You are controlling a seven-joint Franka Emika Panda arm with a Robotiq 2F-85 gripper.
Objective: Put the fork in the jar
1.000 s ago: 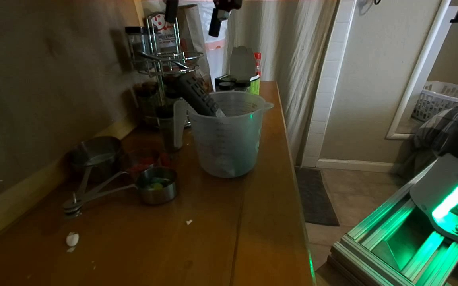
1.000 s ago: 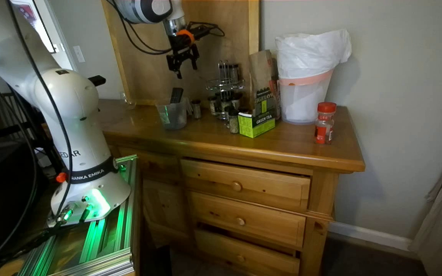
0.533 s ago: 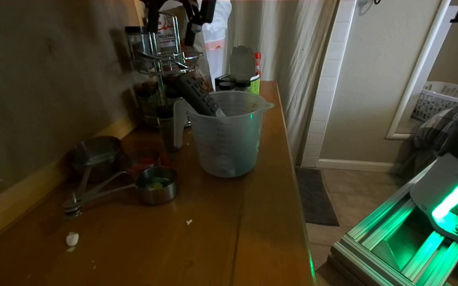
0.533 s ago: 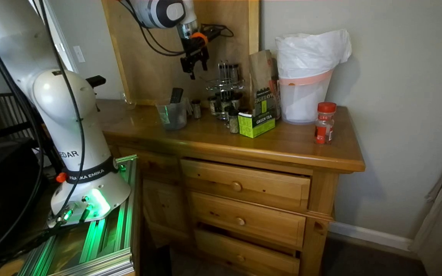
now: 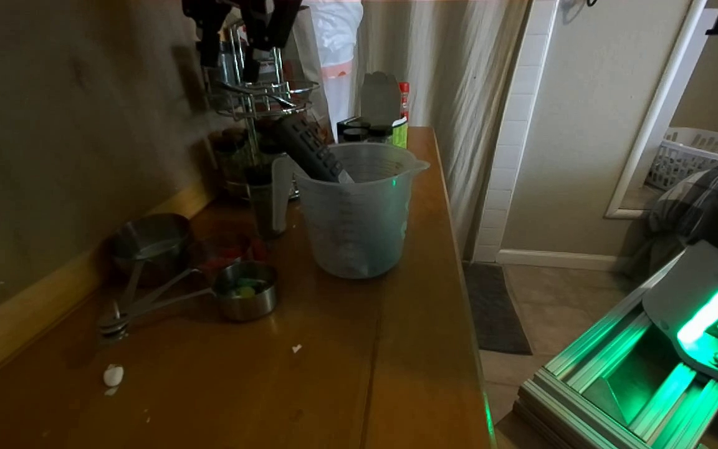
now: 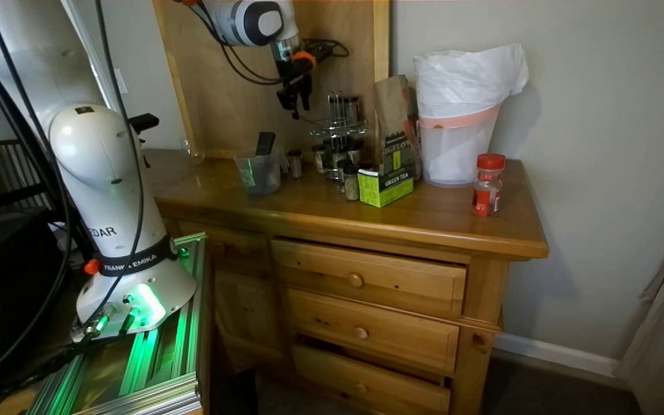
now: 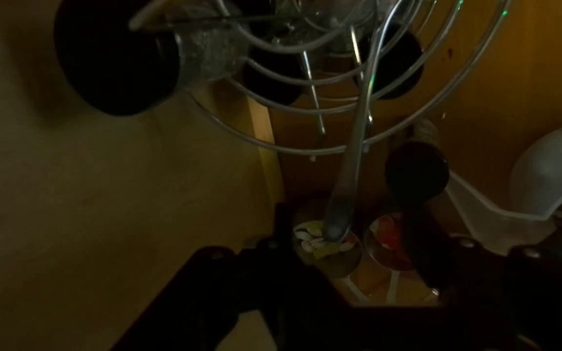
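1. The fork (image 7: 359, 124) lies across the upper tier of the rack (image 7: 305, 151), handle jutting past its rim; the tines cannot be made out.
2. Thin and apparently metal, it should be light, stiff and slick, apt to swivel when pinched. Best taken near the handle's end, outside the rack's wires.
3. Beside the rack, the gripper (image 7: 349, 209) has its jaws spread, pinching nothing. The wrist view sets the handle's end between them; how close in depth, I cannot tell.
4. The jar (image 5: 359, 218) stands near the rack on the surface (image 5: 334, 380), a black-handled tool (image 5: 309, 148) leaning in it.
5. The wrist view gives the handle plainly; both exterior views, faintly at most. Only in an exterior view is the bottle (image 6: 487, 187) whole, across the rack from the jar.
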